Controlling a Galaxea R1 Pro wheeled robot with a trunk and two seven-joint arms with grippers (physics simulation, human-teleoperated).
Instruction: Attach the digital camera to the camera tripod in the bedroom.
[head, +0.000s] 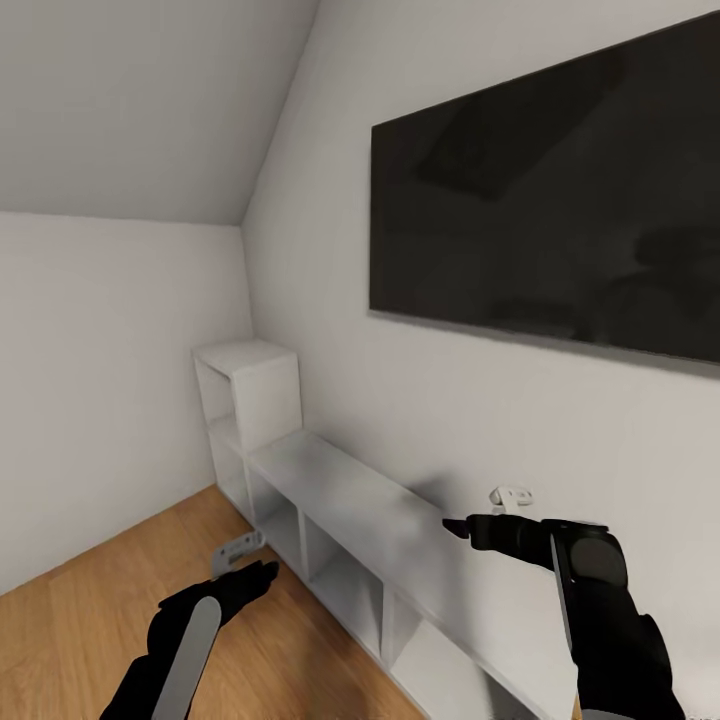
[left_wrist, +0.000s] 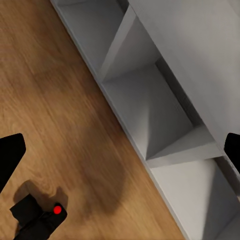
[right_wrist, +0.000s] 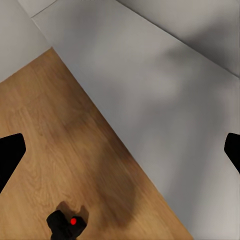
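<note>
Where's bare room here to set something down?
The long top of the low shelf under the screen lies bare, and so does the wood floor between shelf and left wall. The camera takes one floor spot.

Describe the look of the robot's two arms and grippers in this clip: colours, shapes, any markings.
Both arms are glossy black with a long grey inlay panel along the forearm. The left gripper and right gripper have black fingers on black wrists. In the wrist views the fingertips appear as plain black shapes. No cables or markings show.

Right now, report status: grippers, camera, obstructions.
Left gripper and right gripper open, empty. Camera on the floor, beside the shelving. Nothing blocking it.
</note>
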